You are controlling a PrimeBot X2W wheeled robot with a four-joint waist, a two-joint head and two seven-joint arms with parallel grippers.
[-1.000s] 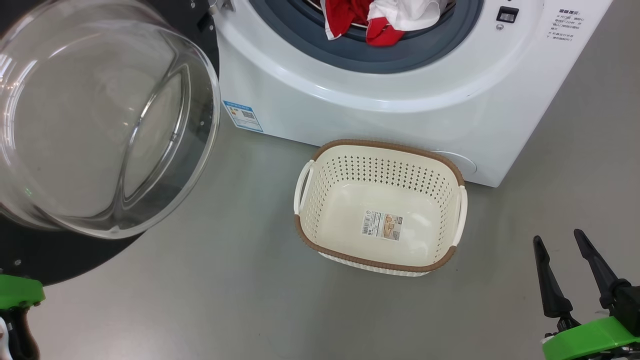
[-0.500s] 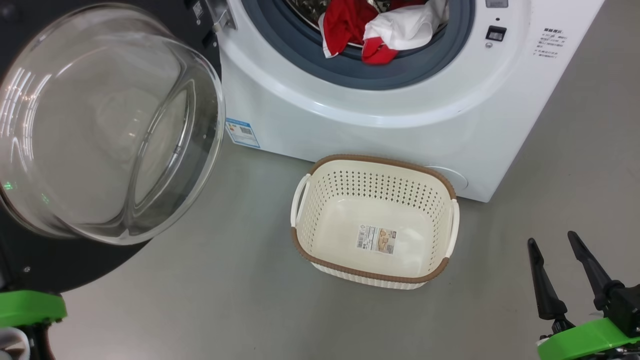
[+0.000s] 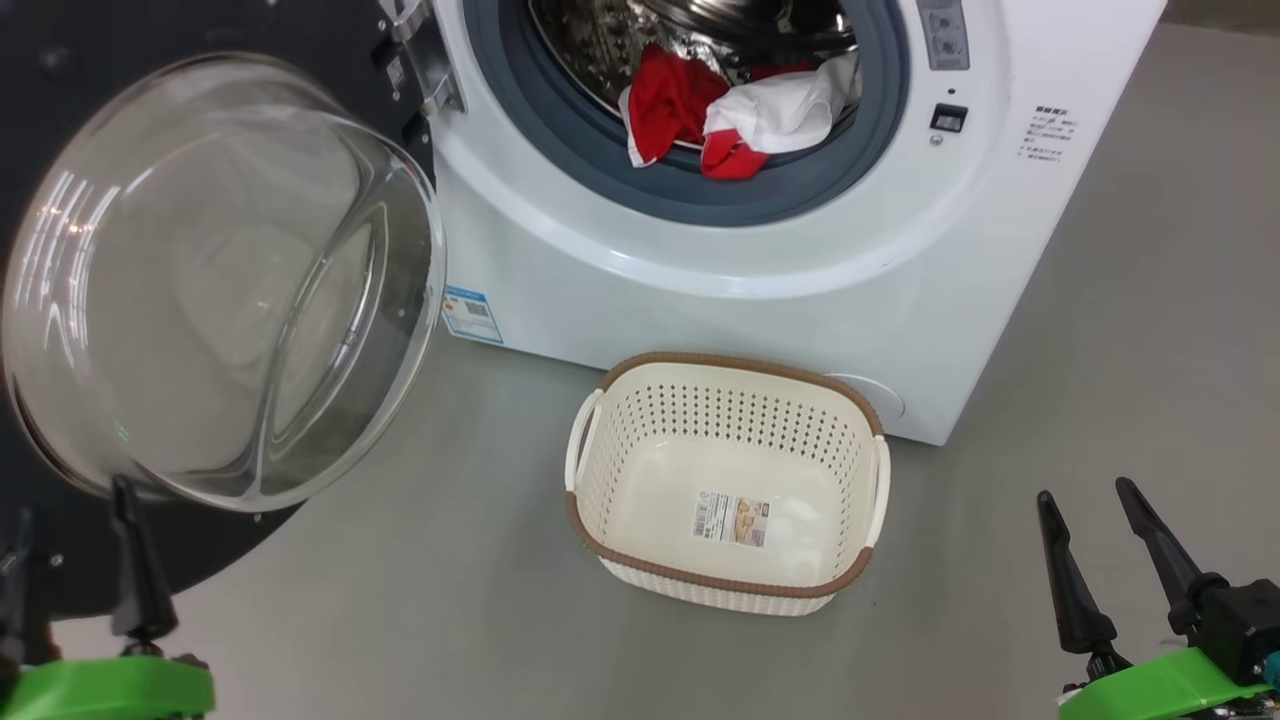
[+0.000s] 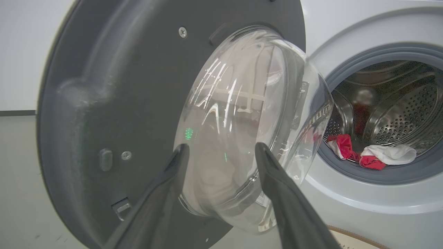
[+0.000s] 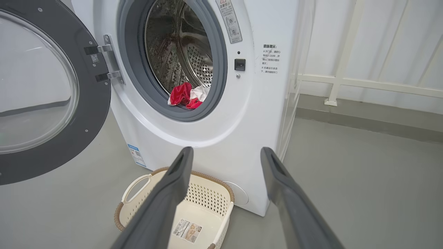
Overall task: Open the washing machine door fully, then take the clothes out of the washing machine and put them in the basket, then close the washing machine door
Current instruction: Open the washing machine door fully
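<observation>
The left gripper [image 4: 221, 147] now shows both fingers, spread apart and empty, just in front of the door [image 3: 220, 280]; a second ago only its green mount showed. The door stands swung wide at the left of the washing machine [image 3: 700, 290]. The head view has tilted up, so more of the drum shows, with the clothes [image 3: 740, 120] at its mouth. The basket [image 3: 735, 362] sits empty just before the machine. The right gripper [image 3: 1085, 490] hangs spread and empty, as before.

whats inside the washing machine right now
Red and white clothes lie bunched at the front of the steel drum of the washing machine, against its grey rubber ring. What lies under the heap is covered, so the garment count can't be told.
</observation>
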